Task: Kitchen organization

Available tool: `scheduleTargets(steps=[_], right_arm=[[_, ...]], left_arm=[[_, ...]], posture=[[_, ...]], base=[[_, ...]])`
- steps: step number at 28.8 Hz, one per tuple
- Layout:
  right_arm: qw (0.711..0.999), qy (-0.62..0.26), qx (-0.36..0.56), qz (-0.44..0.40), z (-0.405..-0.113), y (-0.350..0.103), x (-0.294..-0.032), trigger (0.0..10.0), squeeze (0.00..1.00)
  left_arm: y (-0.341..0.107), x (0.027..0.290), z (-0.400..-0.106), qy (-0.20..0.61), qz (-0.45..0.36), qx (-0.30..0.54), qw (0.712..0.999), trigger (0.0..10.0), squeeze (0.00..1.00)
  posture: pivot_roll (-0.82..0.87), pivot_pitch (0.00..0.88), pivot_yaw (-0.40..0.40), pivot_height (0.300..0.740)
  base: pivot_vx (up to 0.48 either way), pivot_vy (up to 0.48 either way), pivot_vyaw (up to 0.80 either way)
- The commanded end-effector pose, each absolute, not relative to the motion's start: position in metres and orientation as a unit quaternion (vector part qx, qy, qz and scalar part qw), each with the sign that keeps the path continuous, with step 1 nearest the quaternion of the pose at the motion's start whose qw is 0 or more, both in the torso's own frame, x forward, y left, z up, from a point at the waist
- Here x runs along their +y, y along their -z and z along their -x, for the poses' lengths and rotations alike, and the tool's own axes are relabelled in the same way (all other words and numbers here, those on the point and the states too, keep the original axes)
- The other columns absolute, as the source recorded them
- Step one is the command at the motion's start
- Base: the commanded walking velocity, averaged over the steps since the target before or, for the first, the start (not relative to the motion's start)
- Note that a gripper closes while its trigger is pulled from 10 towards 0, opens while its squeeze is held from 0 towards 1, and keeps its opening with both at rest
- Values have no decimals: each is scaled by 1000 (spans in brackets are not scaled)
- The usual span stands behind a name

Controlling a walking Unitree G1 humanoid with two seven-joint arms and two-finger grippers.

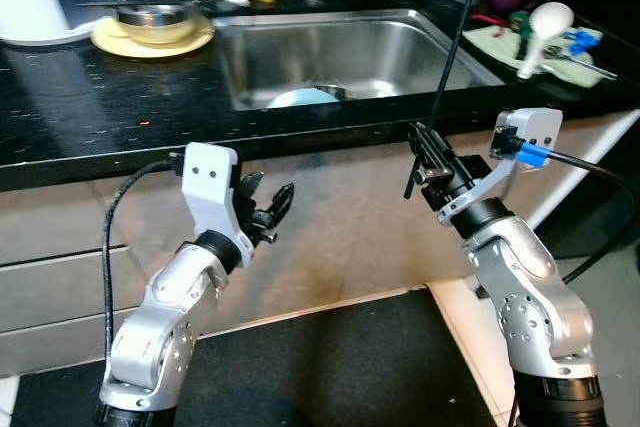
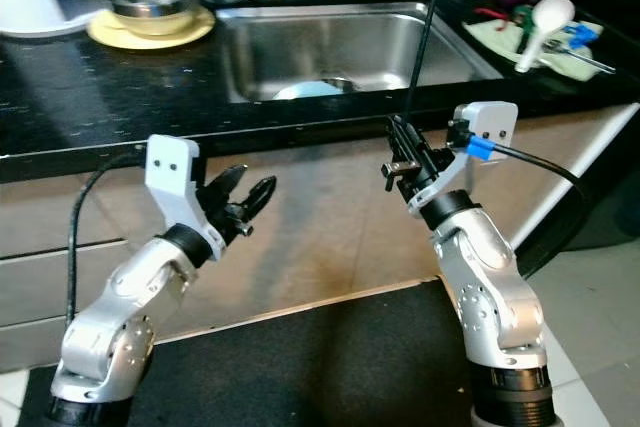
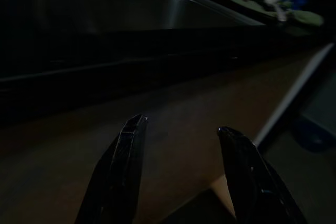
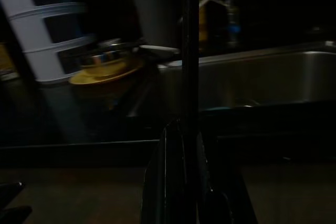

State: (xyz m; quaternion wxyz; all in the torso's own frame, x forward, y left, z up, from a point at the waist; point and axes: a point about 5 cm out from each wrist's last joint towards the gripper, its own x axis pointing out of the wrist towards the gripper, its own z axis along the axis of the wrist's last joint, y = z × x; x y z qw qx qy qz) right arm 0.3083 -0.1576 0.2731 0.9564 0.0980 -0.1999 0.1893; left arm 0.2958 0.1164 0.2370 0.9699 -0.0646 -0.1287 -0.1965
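Here the right gripper (image 1: 432, 159) pinches a thin black rod (image 2: 420, 42) that rises from its fingers past the counter edge, above the sink (image 1: 330, 52). Its wrist view shows the rod upright between pressed fingers, and a yellow plate (image 4: 105, 72) holding a steel bowl (image 1: 158, 9) beyond. Inside the sink lies a pale blue dish (image 1: 300, 98). The left gripper (image 2: 240, 199) is spread in front of the counter.
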Motion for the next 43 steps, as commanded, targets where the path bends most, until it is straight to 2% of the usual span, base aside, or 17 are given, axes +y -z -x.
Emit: scheduleTargets(steps=[1, 6, 16, 43], right_arm=[[956, -168, -220, -94, -310, -282, -166, 10000, 0], [952, -168, -235, -98, -314, -292, -169, 10000, 0], [946, -182, -249, -96, -321, -302, -163, 10000, 0], [946, -186, -249, -96, -324, -299, -160, 10000, 0]], left_arm=[[-245, 113, -301, 192, 28, -127, 973, 10000, 0], [-256, 111, -307, 188, -8, -138, 972, 10000, 0], [-268, 115, -316, 176, -12, -162, 971, 10000, 0], [-284, 121, -321, 161, -7, -204, 966, 10000, 0]], posture=[[-100, 164, -33, 740], [-99, 164, -32, 740], [-94, 163, -30, 740], [-92, 165, -30, 740]], base=[[0, 0, 0], [0, 0, 0], [114, 0, 0], [461, 0, 0]])
